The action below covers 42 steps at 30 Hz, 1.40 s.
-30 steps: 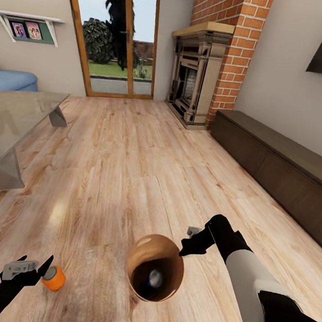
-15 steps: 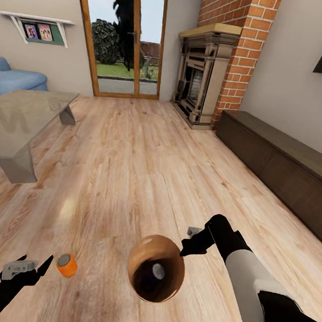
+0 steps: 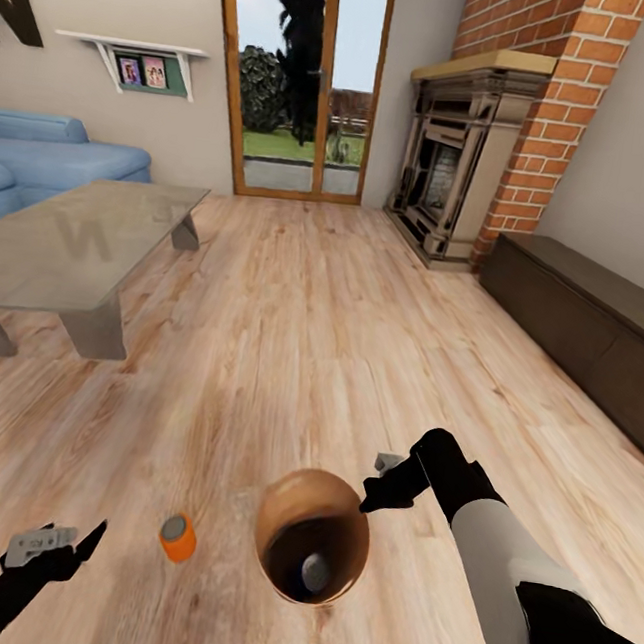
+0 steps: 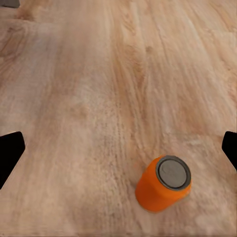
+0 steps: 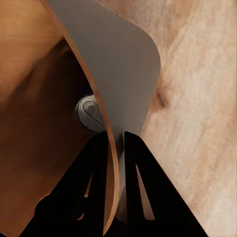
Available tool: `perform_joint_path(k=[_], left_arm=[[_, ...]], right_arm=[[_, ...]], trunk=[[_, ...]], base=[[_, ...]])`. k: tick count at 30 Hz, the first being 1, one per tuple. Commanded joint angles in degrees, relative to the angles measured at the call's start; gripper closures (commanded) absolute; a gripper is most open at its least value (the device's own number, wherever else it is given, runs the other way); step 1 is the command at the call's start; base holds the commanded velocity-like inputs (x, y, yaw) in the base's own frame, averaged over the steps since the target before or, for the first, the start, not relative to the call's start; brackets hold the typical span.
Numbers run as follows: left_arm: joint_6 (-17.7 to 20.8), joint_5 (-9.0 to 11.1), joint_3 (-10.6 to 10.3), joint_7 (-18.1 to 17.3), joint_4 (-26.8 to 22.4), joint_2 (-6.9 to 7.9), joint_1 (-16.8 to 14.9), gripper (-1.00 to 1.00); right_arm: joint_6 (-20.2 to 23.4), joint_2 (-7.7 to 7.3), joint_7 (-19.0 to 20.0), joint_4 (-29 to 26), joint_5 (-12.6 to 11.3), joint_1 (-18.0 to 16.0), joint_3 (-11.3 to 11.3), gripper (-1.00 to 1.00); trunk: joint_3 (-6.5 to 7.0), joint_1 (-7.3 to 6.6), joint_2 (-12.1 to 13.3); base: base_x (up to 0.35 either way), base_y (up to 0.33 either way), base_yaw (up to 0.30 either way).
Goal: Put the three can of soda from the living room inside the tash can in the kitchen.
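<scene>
The brown bin (image 3: 312, 532) is held above the wood floor (image 3: 290, 338) of the living room by the right gripper (image 3: 373, 495), whose jaws are pinched shut on its rim; in the right wrist view the two black fingers (image 5: 94, 187) sit one on each side of the thin wall of the bin (image 5: 113, 89). Inside the bin lies a can with a grey top (image 3: 315, 568), also visible in the right wrist view (image 5: 90, 113); its body colour cannot be told.

An orange can (image 3: 177, 536) stands on the floor just beside the bin, between it and the left gripper (image 3: 58, 547). The left gripper hangs low over the floor with its jaws spread wide and holding nothing; in the left wrist view the orange can (image 4: 164, 182) stands upright between the two fingertips (image 4: 10, 153), touching neither.

Farther off stand a glass low table (image 3: 69, 251), a blue sofa (image 3: 41, 152), a brick fireplace (image 3: 462, 168), a long dark cabinet (image 3: 594, 325) and a glazed door (image 3: 302, 78).
</scene>
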Motion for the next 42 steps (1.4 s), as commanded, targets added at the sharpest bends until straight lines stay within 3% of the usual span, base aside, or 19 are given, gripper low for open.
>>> perform_joint_path(k=[1,3,4,6,7,9,10,12,13,15,16,19,22,24,25,26,29,36,42], left_arm=[[1.3,0.0,0.0,0.1,-0.1,0.03,-0.1,-1.00],[4.7,0.0,0.0,0.7,-0.6,0.13,-0.3,-1.00],[9.5,0.1,0.0,1.5,-1.8,0.23,-0.9,-1.00],[15.2,0.0,-0.1,2.5,-3.5,0.30,-2.5,-1.00],[21.7,0.0,-0.2,4.1,-5.4,0.31,-5.2,-1.00],[27.7,-0.1,-0.3,5.8,-6.6,0.31,-8.2,-1.00],[33.3,-0.1,-0.7,7.2,-7.3,0.17,-11.2,-1.00],[37.8,-0.1,-1.9,8.2,-7.6,0.04,-13.7,-1.00],[42.0,-0.2,-8.3,10.4,-7.8,-0.10,-16.0,-1.00],[44.0,-0.2,-14.1,12.8,-7.7,-0.15,-16.9,-1.00],[45.6,-0.1,-18.6,15.2,-7.6,-0.21,-17.5,-1.00],[48.3,0.1,-23.7,19.1,-7.6,-0.86,-18.3,-1.00],[53.5,-0.1,-26.7,22.5,-6.1,-4.69,-18.8,-1.00],[54.5,-0.1,-27.1,23.7,-3.3,-5.54,-19.2,-1.00],[54.4,0.1,-27.5,24.7,5.9,-6.24,-21.1,-1.00],[53.8,0.1,-27.5,24.7,7.4,-6.28,-21.3,-1.00],[48.6,0.1,-27.5,24.9,13.8,-6.39,-21.8,-1.00],[42.5,0.1,-27.7,24.7,16.4,-6.29,-22.0,-1.00],[40.2,0.2,-27.7,24.7,16.5,-6.22,-21.9,-1.00]], right_arm=[[0.8,0.01,0.3,0.0,-1.5,0.0,-0.2,1.00],[0.8,0.01,0.3,0.0,-1.5,0.0,-0.2,1.00],[0.8,0.01,0.3,-0.1,-1.5,0.0,-0.2,1.00],[0.8,0.01,0.3,-0.2,-1.5,0.0,-0.2,1.00],[0.8,0.01,0.3,-0.3,-1.5,0.0,-0.2,1.00],[0.8,0.01,0.3,-0.3,-1.5,0.0,-0.3,1.00],[0.8,0.01,0.3,-0.3,-1.5,0.0,-0.3,1.00],[0.8,0.01,0.3,-0.4,-1.5,-0.1,-0.3,1.00],[0.8,-0.01,0.3,-0.4,-1.5,-0.2,-0.3,1.00],[0.8,-0.03,0.3,-0.4,-1.5,-0.4,-0.3,1.00],[0.8,-0.05,0.2,-0.4,-1.5,-0.6,-0.3,1.00],[0.8,-0.07,0.2,-0.4,-1.5,-0.8,-0.3,1.00],[0.8,-0.09,0.2,-0.5,-1.6,-1.0,-0.4,1.00],[0.8,-0.28,0.2,-0.5,-1.6,-1.0,-0.4,1.00],[0.8,-1.17,0.2,-0.6,-1.6,-1.1,-0.5,1.00],[0.8,-1.35,0.2,-0.6,-1.6,-1.2,-0.5,1.00],[0.8,-2.59,0.2,-0.5,-1.7,-2.6,-0.6,1.00],[0.8,-3.54,0.2,-0.3,-2.0,-6.0,-1.1,1.00],[0.8,-3.75,0.3,0.2,-2.0,-8.1,-1.1,1.00]], trunk=[[0.00,-0.01,0.0],[-0.02,-0.01,0.0],[-0.02,-0.01,0.0],[-0.02,-0.01,0.0],[-0.03,-0.01,0.0],[-0.03,-0.01,0.0],[-0.03,-0.01,0.0],[-0.03,-0.01,0.0],[-0.03,-0.01,0.0],[-0.03,-0.01,0.0],[-0.03,-0.01,0.0],[-0.03,-0.01,0.0],[-0.03,-0.01,0.0],[-0.03,-0.01,0.0],[-0.25,0.02,0.0],[-0.47,0.05,0.0],[-1.14,0.12,-0.1],[-2.69,0.30,-0.2],[-3.35,0.38,-0.2]], base=[[0.301,0.137,0.101],[0.304,0.136,0.073],[0.307,0.134,0.041],[0.309,0.134,0.030],[0.310,0.132,0.017],[0.311,0.129,0.012],[0.311,0.125,0.007],[0.311,0.124,0.005],[0.202,0.079,0.002],[0.145,0.057,0.002],[0.083,0.032,0.001],[0.051,0.020,0.001],[0.013,0.005,0.000],[0.004,0.002,0.000],[0.000,0.000,0.000],[0.000,0.000,0.000],[0.000,0.000,0.000],[0.000,0.000,0.000],[0.000,0.000,0.000]])
